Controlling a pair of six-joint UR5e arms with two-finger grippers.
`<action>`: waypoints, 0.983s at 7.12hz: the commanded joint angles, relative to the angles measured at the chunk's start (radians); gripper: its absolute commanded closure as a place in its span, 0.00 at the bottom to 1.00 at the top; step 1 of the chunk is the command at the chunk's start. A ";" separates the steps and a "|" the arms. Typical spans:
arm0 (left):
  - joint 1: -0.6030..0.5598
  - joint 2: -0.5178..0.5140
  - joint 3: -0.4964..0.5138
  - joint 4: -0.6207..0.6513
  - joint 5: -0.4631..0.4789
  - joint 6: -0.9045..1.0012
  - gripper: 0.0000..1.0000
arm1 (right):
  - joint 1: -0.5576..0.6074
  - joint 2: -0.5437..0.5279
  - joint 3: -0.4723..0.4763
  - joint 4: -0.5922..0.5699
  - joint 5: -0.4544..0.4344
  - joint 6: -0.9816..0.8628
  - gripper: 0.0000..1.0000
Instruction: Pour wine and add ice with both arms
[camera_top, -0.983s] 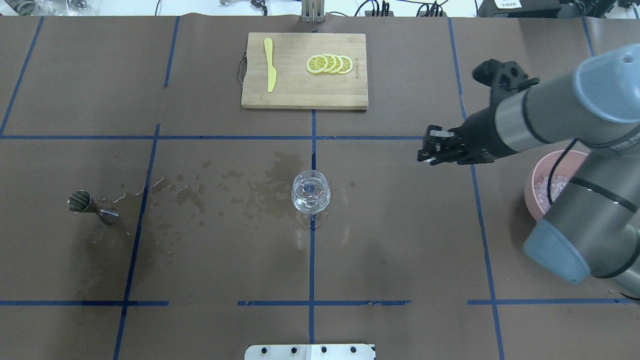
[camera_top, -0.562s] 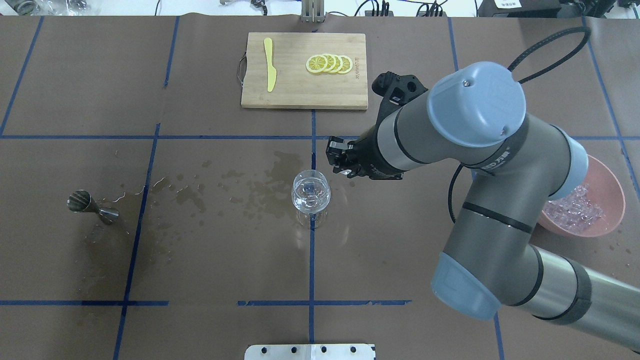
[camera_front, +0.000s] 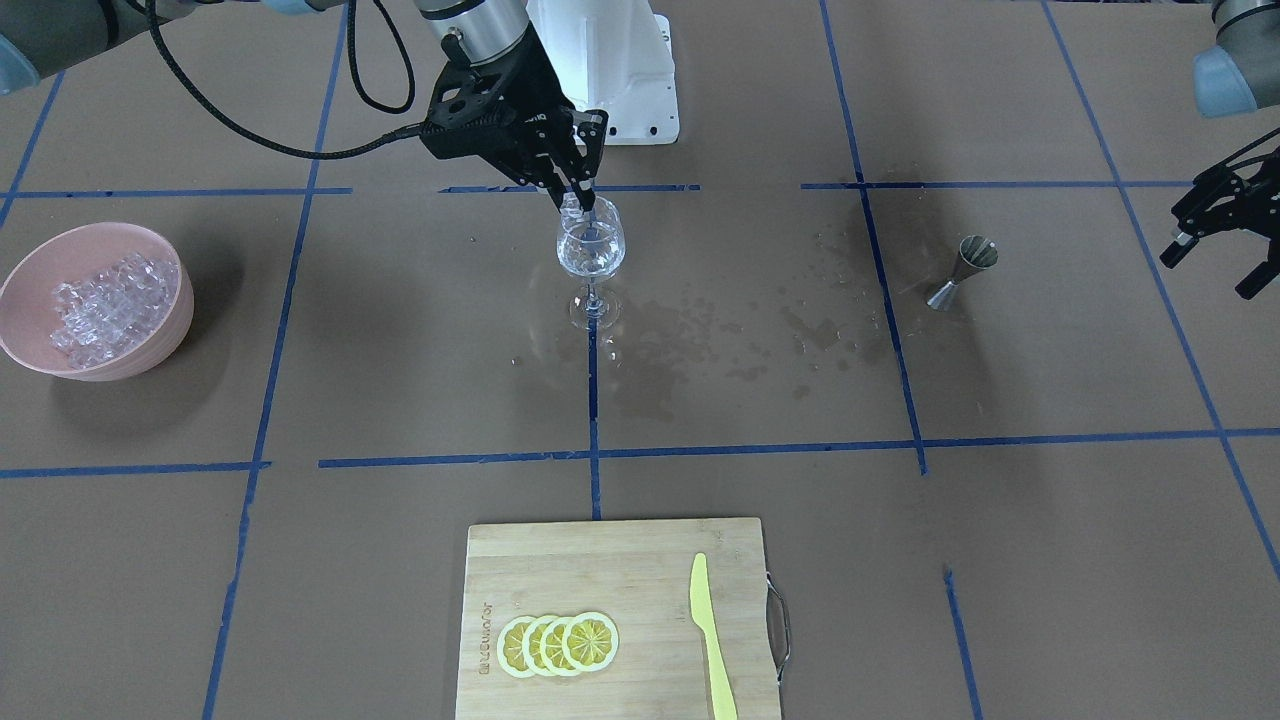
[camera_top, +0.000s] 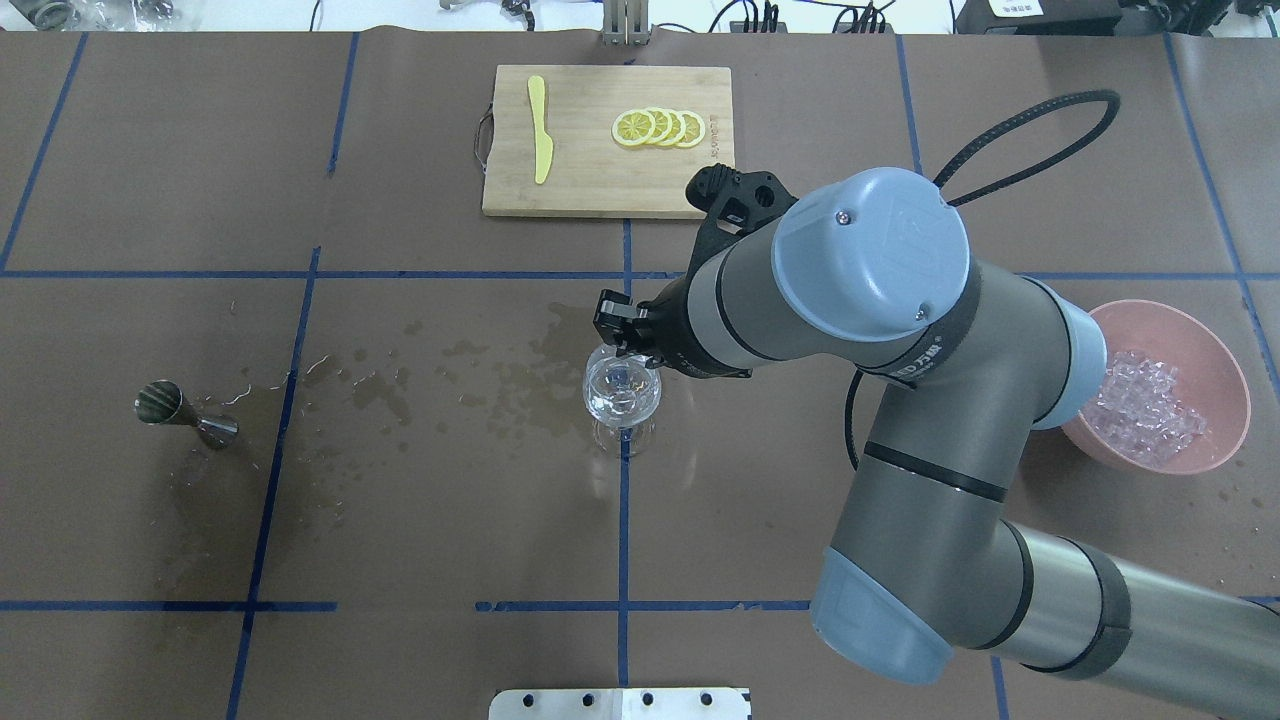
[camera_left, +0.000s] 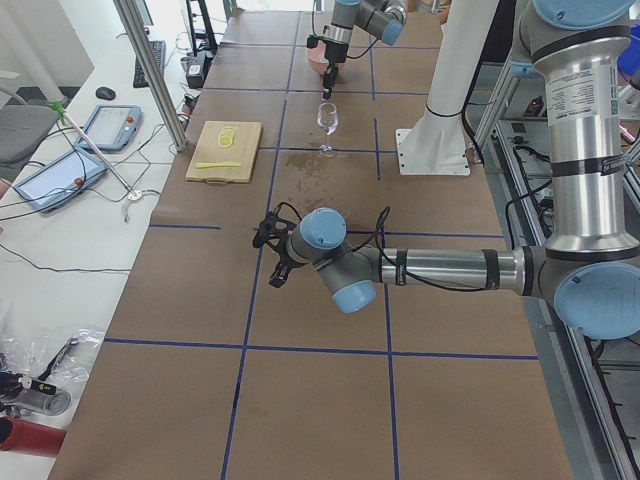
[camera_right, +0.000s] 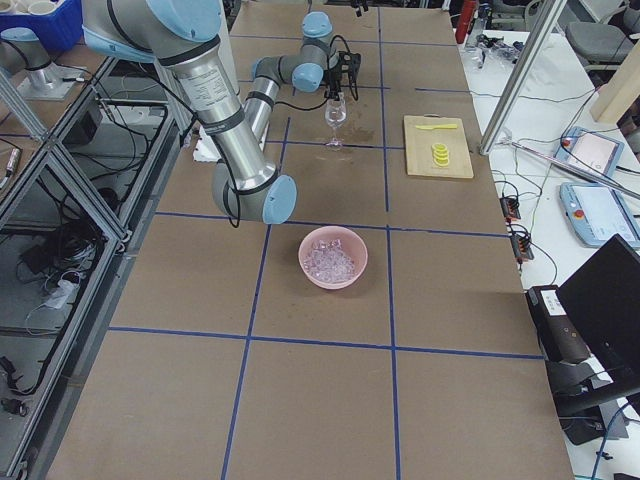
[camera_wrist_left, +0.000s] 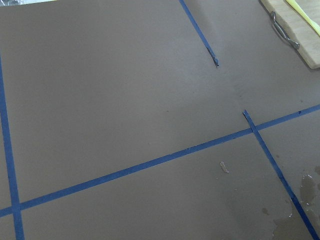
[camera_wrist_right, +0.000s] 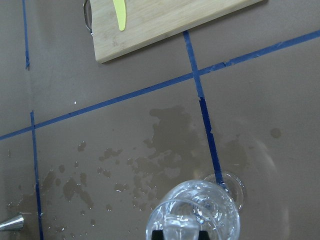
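Ice cube (camera_wrist_right: 180, 233), apparently pinched between the right gripper's (camera_front: 577, 204) nearly closed fingers, hangs over the wine glass (camera_front: 591, 250), awaiting a gentle release.

Glass (camera_top: 621, 392): centre, under right gripper (camera_front: 578, 197)
Board (camera_top: 600, 185): beyond glass, bearing knife (camera_top: 540, 130), slices (camera_top: 658, 128)
Jigger (camera_top: 187, 415): left of glass
Bowl (camera_top: 1205, 340): right, holding ice (camera_top: 1145, 410)

Silver-grey arms (camera_top: 930, 470) with pale blue joint caps (camera_top: 870, 255), black bands and a looping black cable (camera_top: 1000, 127)
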 joint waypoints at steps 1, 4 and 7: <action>0.000 0.001 -0.001 0.000 0.000 0.000 0.00 | -0.008 0.009 -0.009 -0.002 -0.003 0.000 0.88; -0.002 0.003 -0.003 0.000 0.000 0.000 0.00 | -0.020 0.008 -0.009 -0.005 -0.006 0.001 0.41; -0.002 0.004 -0.004 0.000 0.000 0.000 0.00 | -0.026 0.006 -0.007 -0.005 -0.024 -0.003 0.13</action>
